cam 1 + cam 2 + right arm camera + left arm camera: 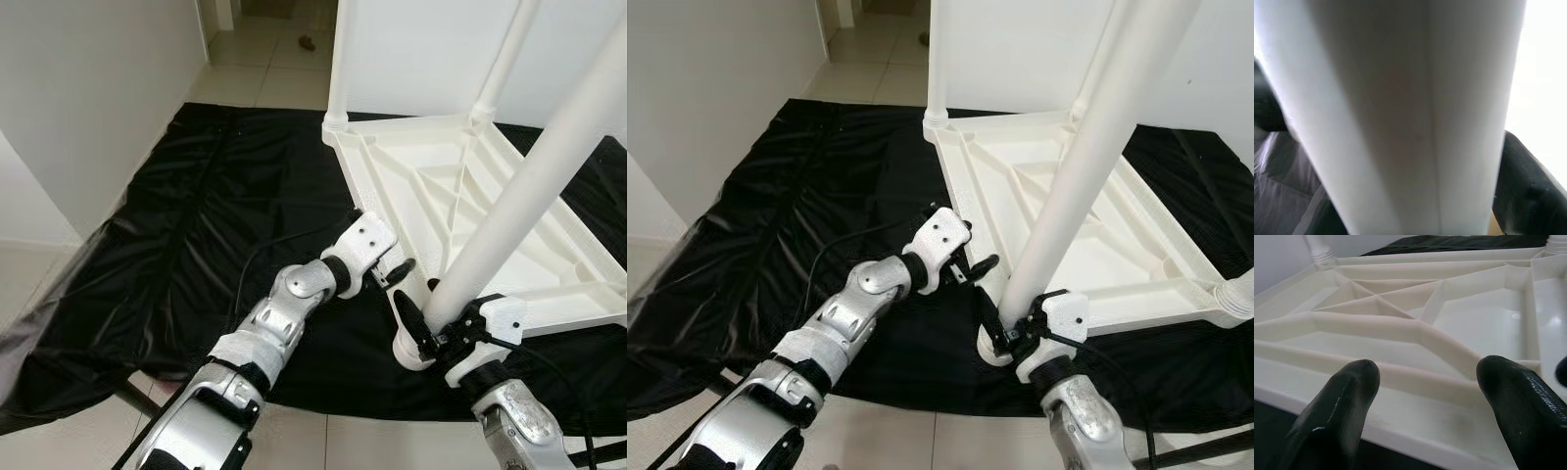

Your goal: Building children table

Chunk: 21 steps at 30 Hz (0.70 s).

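White table leg (519, 196) clamped near its lower end in our right gripper (428, 338), tilted. Left gripper (392, 274) jaws apart (empty) beside upturned tabletop (460, 186) on black sheet (196, 225); two legs already upright beyond.

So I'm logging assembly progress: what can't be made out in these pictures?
- Socket under the white plastic leg held by the right claw: hidden by claw and leg, head views.
- Leg tops: cut off by the top edge.
- Right wrist view: blurred leg surface.
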{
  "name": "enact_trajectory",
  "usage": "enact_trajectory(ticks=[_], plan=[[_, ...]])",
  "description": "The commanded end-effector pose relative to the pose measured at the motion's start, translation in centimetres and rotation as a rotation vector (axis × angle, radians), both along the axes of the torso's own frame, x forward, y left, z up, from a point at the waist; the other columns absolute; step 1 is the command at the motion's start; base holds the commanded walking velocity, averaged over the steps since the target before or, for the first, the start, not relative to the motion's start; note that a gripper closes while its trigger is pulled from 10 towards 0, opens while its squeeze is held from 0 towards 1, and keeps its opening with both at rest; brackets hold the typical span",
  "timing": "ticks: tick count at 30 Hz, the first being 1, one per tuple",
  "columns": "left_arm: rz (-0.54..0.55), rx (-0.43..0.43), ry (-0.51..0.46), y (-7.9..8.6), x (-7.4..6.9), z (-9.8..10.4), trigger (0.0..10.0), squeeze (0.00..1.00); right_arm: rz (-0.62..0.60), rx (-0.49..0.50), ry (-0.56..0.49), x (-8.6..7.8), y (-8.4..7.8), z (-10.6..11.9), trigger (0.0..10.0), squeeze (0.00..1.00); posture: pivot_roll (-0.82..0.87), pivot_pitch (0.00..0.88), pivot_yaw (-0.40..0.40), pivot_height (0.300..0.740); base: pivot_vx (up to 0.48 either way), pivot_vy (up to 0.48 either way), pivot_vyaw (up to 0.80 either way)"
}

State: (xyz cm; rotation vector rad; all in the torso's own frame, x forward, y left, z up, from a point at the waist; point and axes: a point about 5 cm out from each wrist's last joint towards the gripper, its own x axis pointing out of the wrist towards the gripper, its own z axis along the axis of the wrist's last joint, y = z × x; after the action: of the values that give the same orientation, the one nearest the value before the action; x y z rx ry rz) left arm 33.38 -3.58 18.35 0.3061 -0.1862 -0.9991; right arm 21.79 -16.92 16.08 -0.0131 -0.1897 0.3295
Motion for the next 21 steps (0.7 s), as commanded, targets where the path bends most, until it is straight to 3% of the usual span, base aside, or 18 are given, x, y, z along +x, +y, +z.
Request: enact_trajectory(ticks=[1, 8, 21], plan=[[0.065, 0.002, -0.013, 0.1, 0.2, -0.3, 10.0, 0.00, -0.019, -0.013, 0.016, 0.3, -0.4, 0.0, 10.0, 0.00, -0.10, 0.165, 0.016, 0.740, 0.000, 0.000, 0.00], [0.099, -0.007, 0.000, -0.3, 0.9, -0.1, 10.0, 0.00, -0.014, -0.012, 0.022, 0.1, -0.3, 0.0, 10.0, 0.00, -0.11, 0.192, 0.011, 0.740, 0.000, 0.000, 0.00], [0.245, 0.063, 0.037, 0.8, 2.5, -1.4, 10.0, 0.00, 0.002, -0.009, 0.038, -0.1, 0.0, 0.1, 10.0, 0.00, -0.11, 0.222, 0.000, 0.740, 0.000, 0.000, 0.00]])
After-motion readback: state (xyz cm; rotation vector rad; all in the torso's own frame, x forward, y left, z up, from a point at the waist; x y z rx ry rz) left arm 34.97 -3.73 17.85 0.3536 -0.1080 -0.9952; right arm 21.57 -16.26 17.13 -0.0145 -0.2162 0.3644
